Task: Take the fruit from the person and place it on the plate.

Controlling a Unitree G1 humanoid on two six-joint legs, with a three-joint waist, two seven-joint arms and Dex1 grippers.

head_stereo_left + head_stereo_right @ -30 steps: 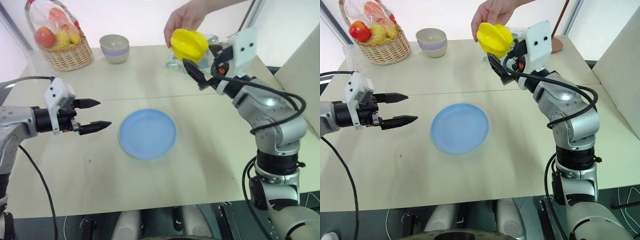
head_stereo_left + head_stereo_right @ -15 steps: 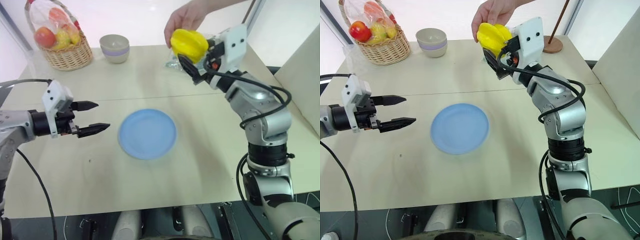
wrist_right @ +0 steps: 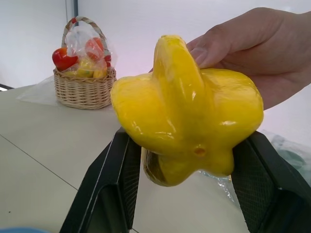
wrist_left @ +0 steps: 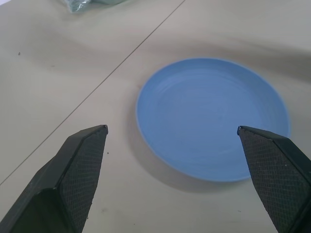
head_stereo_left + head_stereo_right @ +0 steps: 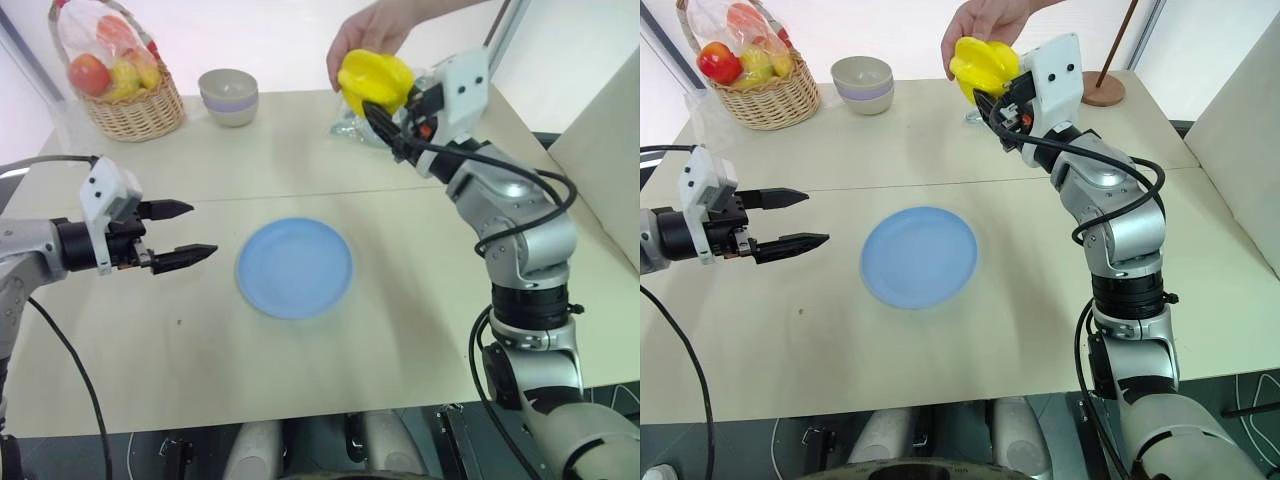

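The person's bare hand (image 5: 985, 22) holds the glossy, bright yellow ridged fruit (image 5: 983, 66) up in the air over the far side of the pale bench (image 5: 1040, 300), fingers on its upper back, which leaves the lower flanks free for the robot. The right gripper (image 3: 187, 182) has taken that opening: its two black fingers are closed against either side of the fruit from below, so the fruit is pinched by the gripper while the hand is also on it, a shared hold that guards against a drop during handover. The round, flat light-blue plate (image 5: 295, 267) lies bare mid-bench, well apart from the fruit, ready as the drop spot. The left gripper (image 5: 183, 231) hovers beside the plate, spread wide and holding nothing, clear of the route.
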